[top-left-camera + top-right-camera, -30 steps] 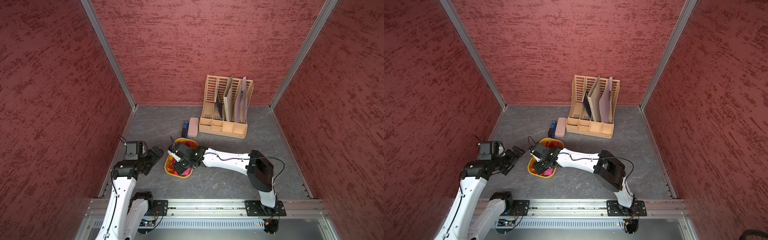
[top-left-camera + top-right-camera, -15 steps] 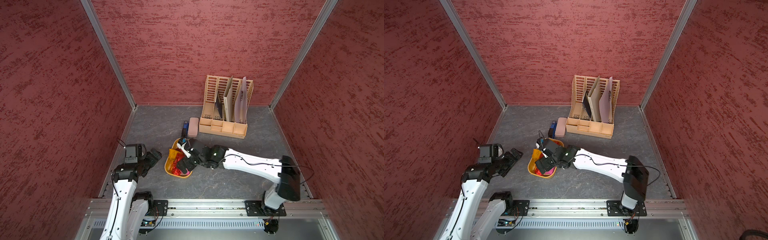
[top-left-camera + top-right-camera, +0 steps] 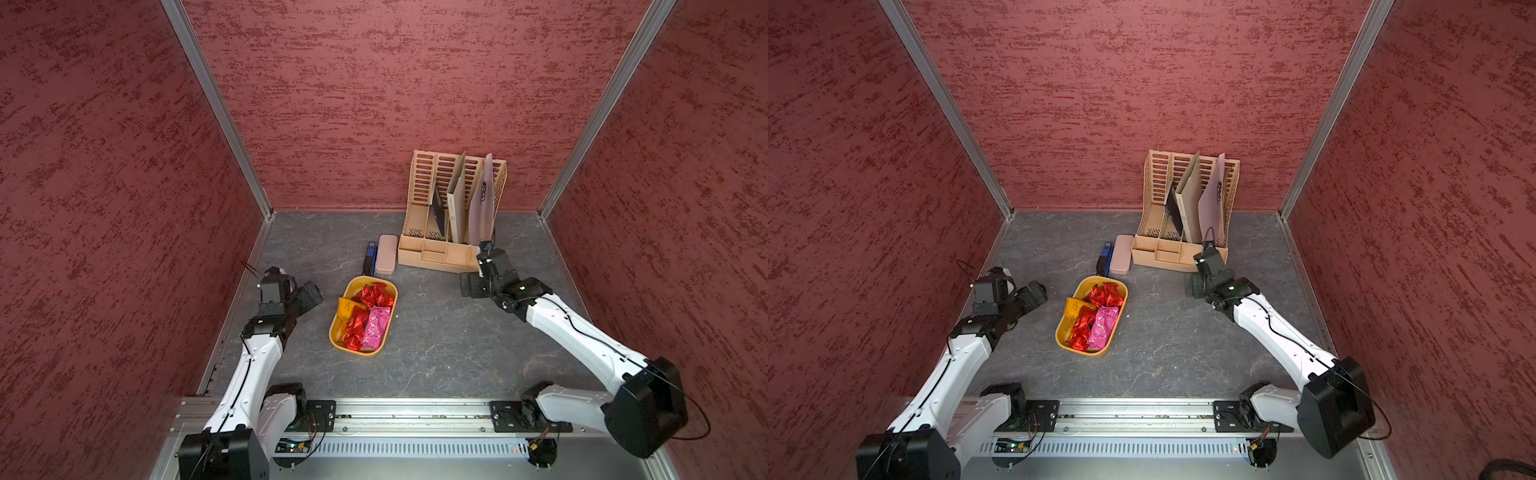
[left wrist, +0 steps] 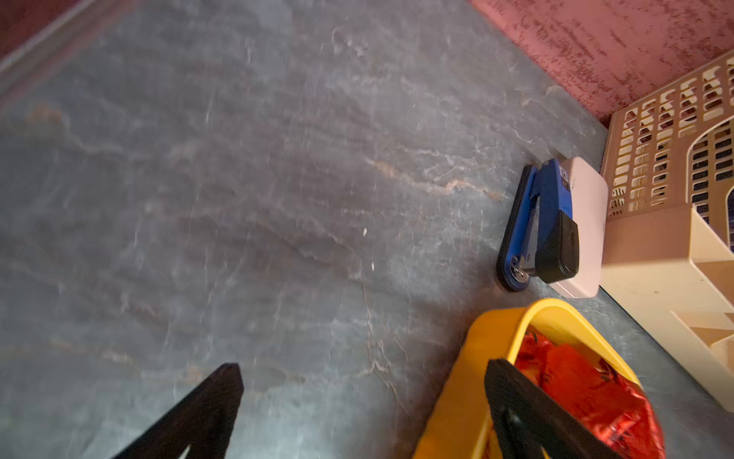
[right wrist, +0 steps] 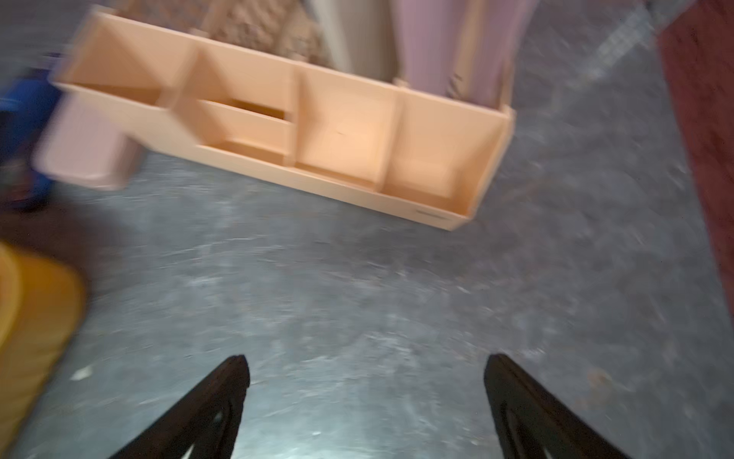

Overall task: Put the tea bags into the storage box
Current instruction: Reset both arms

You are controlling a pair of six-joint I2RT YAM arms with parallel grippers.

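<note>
While outstretched, right hand agape, empty.

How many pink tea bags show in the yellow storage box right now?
1. The pink tea bag lies uppermost in the storage box, along its right side, nearer the robot. Others may be hidden underneath.
</note>
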